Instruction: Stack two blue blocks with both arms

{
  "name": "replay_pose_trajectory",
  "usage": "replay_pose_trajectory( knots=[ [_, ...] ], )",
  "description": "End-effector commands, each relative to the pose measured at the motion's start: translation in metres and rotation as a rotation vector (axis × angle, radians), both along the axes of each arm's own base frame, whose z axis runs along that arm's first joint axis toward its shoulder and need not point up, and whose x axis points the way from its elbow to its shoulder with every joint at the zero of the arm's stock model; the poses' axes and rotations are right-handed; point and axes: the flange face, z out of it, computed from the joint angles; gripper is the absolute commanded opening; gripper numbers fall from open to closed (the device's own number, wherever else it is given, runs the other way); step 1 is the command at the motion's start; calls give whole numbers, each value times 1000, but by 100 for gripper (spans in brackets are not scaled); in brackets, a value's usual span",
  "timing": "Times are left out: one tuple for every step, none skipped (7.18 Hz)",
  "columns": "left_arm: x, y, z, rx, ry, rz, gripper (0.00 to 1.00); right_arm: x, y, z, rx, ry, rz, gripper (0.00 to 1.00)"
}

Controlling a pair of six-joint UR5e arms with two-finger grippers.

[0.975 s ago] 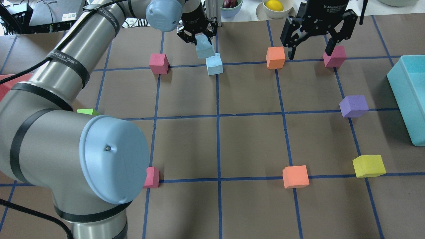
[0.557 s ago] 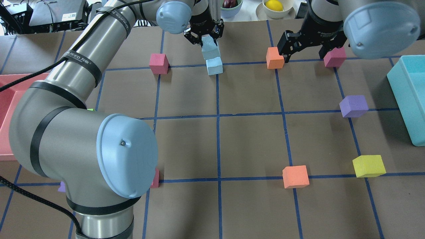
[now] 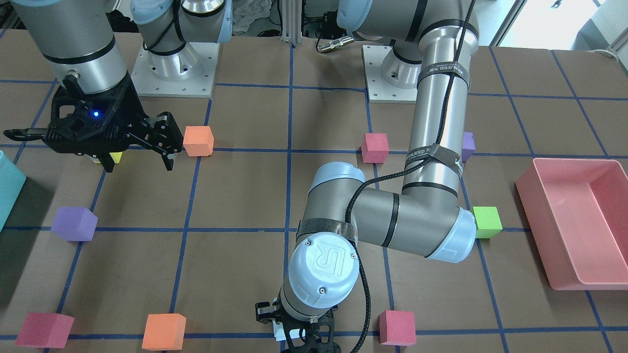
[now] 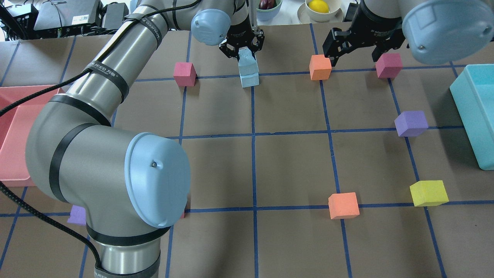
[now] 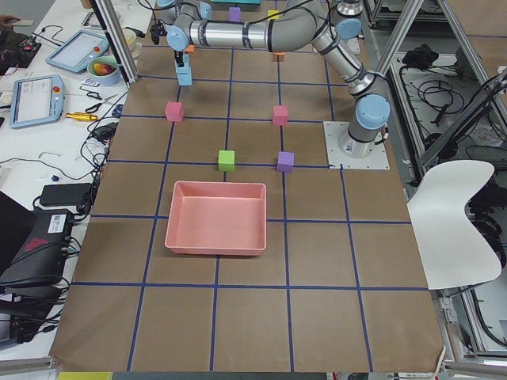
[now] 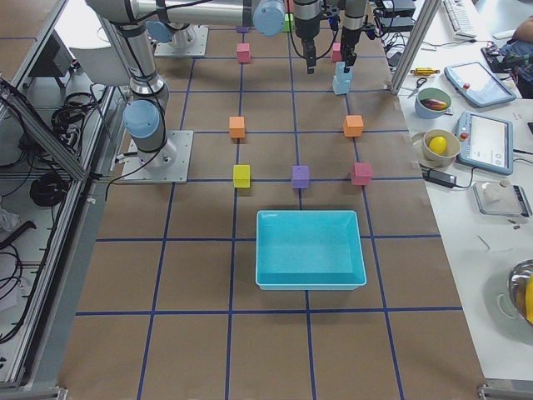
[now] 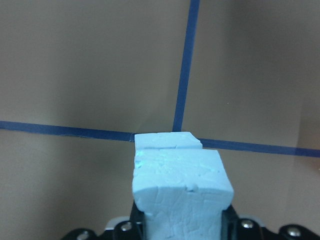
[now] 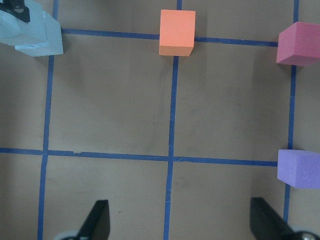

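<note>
My left gripper point(image 4: 242, 47) is shut on a pale blue block point(image 4: 247, 60) and holds it right over the second blue block point(image 4: 249, 80), which sits on a tape crossing at the far middle of the table. The two look nearly aligned; I cannot tell whether they touch. In the left wrist view the held block point(image 7: 182, 195) fills the lower centre, with the lower block point(image 7: 167, 141) just past it. My right gripper point(image 4: 354, 53) is open and empty, above the table between an orange cube point(image 4: 320, 66) and a pink cube point(image 4: 389, 65). Its fingertips point(image 8: 96, 220) show wide apart.
A teal bin point(image 4: 476, 112) stands at the right edge and a pink tray point(image 4: 15, 135) at the left. Purple point(image 4: 411, 122), yellow point(image 4: 428, 192), orange point(image 4: 343, 205) and pink point(image 4: 184, 73) cubes lie scattered. Bowls point(image 4: 319, 9) stand beyond the far edge.
My left gripper has carried the blue block rightward and down until it stands straight over the other blue block. My right gripper has shifted a little and stays open.
</note>
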Motion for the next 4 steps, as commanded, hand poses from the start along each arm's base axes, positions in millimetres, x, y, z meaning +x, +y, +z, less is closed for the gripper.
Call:
replay_pose_trajectory(
  knots=[
    [-3,0,-10,8,-2,2,0,1,0,-2,4,-2,2,100],
    [-4,-2,-15,3,10,13,18,1,1,-3,7,0,2,100],
    [-5,-4,-14,-16,20,13,99,1,1,-2,6,-2,2,100],
    [-5,-2,-7,-19,17,7,100,1,1,-2,6,-2,2,100]
  ],
)
